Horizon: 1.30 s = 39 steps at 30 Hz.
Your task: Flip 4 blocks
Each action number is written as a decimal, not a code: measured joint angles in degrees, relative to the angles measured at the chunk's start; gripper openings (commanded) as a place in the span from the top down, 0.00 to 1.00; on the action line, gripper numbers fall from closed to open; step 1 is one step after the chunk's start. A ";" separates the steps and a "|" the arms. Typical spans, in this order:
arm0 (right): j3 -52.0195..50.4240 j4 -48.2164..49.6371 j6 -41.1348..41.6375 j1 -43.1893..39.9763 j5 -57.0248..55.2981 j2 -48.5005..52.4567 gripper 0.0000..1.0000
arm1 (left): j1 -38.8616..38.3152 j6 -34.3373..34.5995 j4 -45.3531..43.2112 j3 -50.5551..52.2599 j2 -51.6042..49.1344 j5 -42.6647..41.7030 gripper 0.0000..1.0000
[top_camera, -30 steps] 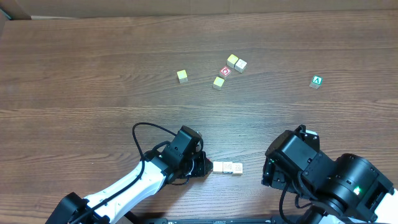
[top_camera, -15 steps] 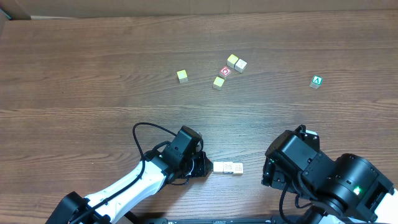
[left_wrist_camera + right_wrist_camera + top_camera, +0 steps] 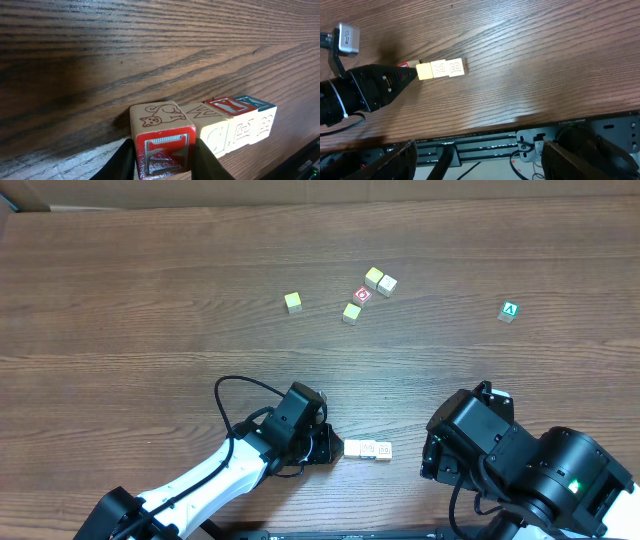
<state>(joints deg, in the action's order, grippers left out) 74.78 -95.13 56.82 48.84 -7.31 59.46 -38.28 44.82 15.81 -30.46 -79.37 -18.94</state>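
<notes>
At the table's near edge lies a short row of blocks (image 3: pixel 368 450) with pale cream sides. In the left wrist view the nearest block (image 3: pixel 162 135) shows a cat drawing on top and a red letter face toward the camera. Beside it stand a W block (image 3: pixel 205 120), a red-topped block (image 3: pixel 222 105) and a blue-topped block (image 3: pixel 255 106). My left gripper (image 3: pixel 163 167) has a black finger pressed to each side of the nearest block, with no gap showing. The right gripper (image 3: pixel 480 165) hangs wide open high over the table, with nothing in it.
At the back lie three yellow-topped cubes (image 3: pixel 292 302) (image 3: pixel 351 312) (image 3: pixel 373 277), a cream cube (image 3: pixel 387 284) and a red cube with a white ring (image 3: pixel 363 295). A green "A" cube (image 3: pixel 510 311) sits far right. The right arm (image 3: pixel 520 470) fills the near right corner.
The left gripper's block has closed up against the left end of the row, and the red sliver seen beside the fingers is gone from the overhead view. The right arm has not moved.
</notes>
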 measured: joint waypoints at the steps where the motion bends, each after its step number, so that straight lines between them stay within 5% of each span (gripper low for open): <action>1: 0.02 0.00 0.00 0.00 0.02 0.00 0.20 | 0.00 -0.02 -0.02 0.00 -0.04 0.00 0.70; 39: 0.02 0.20 1.22 0.00 0.02 0.00 0.19 | 0.00 -1.75 2.49 0.28 4.20 0.83 0.62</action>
<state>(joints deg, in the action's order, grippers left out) 74.81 -94.94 58.04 48.84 -7.29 59.46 -38.28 43.07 18.31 -30.17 -75.18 -18.11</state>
